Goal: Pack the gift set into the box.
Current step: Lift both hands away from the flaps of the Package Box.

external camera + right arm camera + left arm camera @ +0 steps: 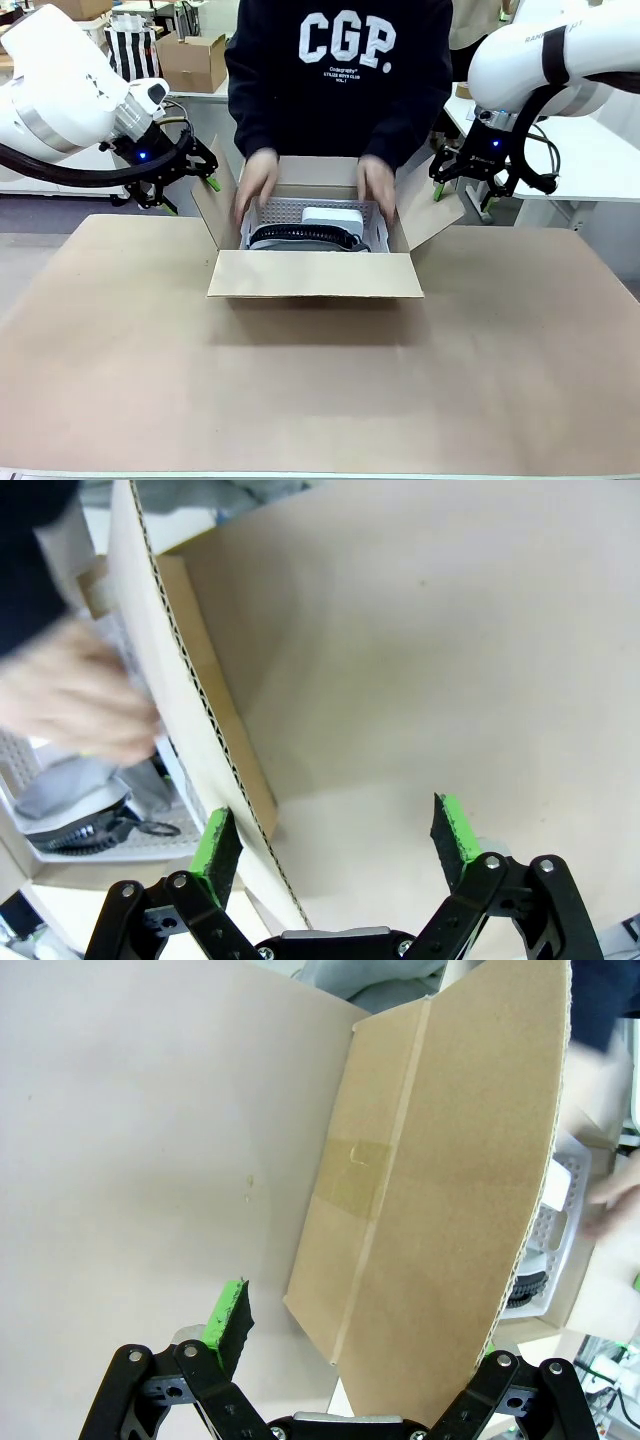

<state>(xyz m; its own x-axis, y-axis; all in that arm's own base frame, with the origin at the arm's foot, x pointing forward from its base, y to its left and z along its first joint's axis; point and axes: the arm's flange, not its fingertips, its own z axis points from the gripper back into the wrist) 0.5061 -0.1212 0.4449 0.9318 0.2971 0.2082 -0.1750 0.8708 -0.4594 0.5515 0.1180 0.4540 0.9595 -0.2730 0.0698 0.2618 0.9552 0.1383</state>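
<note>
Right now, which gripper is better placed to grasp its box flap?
Right, probably: the right flap lies between the fingers of the open right gripper; the left flap's upper edge runs right against one pad of the left gripper.

One box (315, 272) with four flaps; one white tray (290, 211) holding one black coil (300, 237) and one white block (332, 221); two tools (left tool (190, 192), right tool (462, 195)); two hands (258, 185), one person; one bench (320, 390)

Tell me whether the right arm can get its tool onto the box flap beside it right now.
Probably yes. The right tool is open, and the flap runs edge-on up between its fingers, close beside one pad, with nothing in between. The person's hand is on the far side of it.
</note>
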